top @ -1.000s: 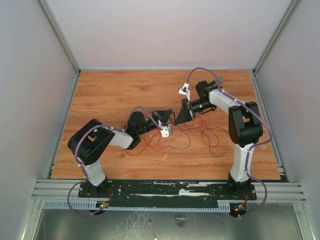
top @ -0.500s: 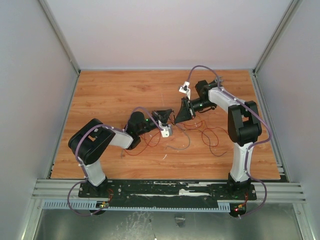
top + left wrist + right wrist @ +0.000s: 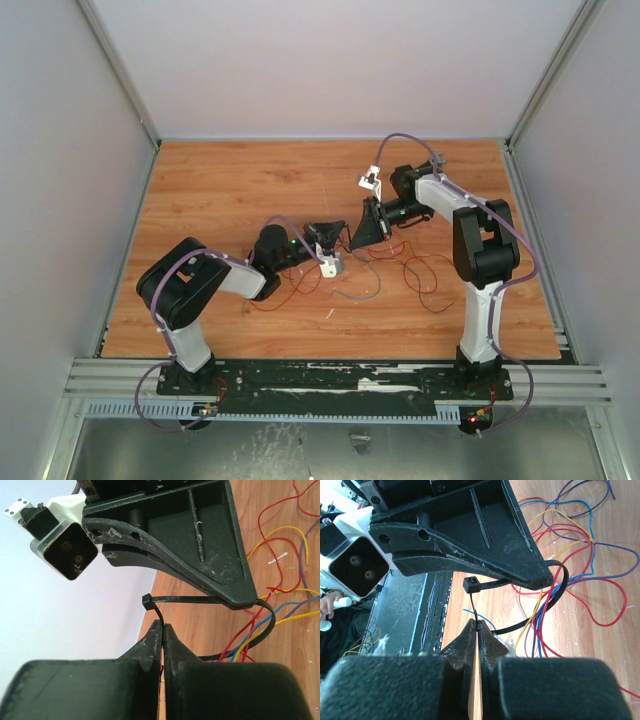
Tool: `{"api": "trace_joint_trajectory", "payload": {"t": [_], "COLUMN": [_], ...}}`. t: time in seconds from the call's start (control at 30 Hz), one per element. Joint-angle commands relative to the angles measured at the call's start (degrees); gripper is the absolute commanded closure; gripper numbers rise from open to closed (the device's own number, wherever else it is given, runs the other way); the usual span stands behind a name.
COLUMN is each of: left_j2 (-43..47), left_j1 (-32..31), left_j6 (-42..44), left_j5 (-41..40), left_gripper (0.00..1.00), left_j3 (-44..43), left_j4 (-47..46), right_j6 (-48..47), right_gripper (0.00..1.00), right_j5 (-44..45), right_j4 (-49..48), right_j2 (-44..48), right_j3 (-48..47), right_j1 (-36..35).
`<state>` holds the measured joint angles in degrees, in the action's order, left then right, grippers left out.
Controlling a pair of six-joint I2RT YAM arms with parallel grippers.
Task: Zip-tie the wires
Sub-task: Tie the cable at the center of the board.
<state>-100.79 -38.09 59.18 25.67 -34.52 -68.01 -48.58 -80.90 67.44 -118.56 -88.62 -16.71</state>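
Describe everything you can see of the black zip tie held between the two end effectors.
The zip tie is a thin, black, ridged plastic strip with a small square head, bent into a loose loop, not pulled tight. The loop runs round a bunch of red, yellow and blue wires. The left end effector, shut, pinches the strip just below the head; the right end effector, also shut, pinches it too, so both hold it between them.
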Motion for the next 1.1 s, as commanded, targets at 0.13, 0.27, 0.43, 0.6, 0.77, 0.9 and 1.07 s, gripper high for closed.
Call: {"api": "trace_joint_trajectory", "payload": {"t": [0.13, 0.27, 0.43, 0.6, 0.77, 0.9, 1.07], "left_j2": [0.5, 0.6, 0.2, 0.2, 0.2, 0.3, 0.7], "left_j1": [-0.6, -0.6, -0.6, -0.6, -0.6, -0.6, -0.6], "left_j6": [-1.9, -1.8, -1.4, -1.2, -1.1, -1.2, -1.2], "left_j5": [3.1, 2.9, 2.6, 2.6, 2.8, 2.9, 2.9], "left_gripper": [1.0, 1.0, 1.0, 1.0, 1.0, 1.0, 1.0], "left_j3": [1.7, 1.9, 1.9, 1.8, 1.6, 1.5, 1.5], "left_j4": [-2.8, -2.8, -2.8, -2.8, -2.8, -2.8, -2.8], "right_j6": [-3.5, -4.3, -5.5, -5.9, -8.4, -9.0, -9.2], "right_gripper": [1.0, 1.0, 1.0, 1.0, 1.0, 1.0, 1.0], "right_j5": [-2.1, -2.1, -2.6, -3.0, -4.3, -4.5, -5.0], "right_j4": [3.6, 4.4, 5.7, 6.2, 8.1, 7.9, 7.9], "right_j2": [-1.6, -1.7, -1.5, -1.2, -0.8, -0.1, -0.2], "right_j3": [-3.3, -3.0, -2.8, -2.6, -2.0, -1.6, -1.6], "right_j1": [0.9, 1.1, 1.1, 1.2, 1.1, 1.1, 1.2]}}
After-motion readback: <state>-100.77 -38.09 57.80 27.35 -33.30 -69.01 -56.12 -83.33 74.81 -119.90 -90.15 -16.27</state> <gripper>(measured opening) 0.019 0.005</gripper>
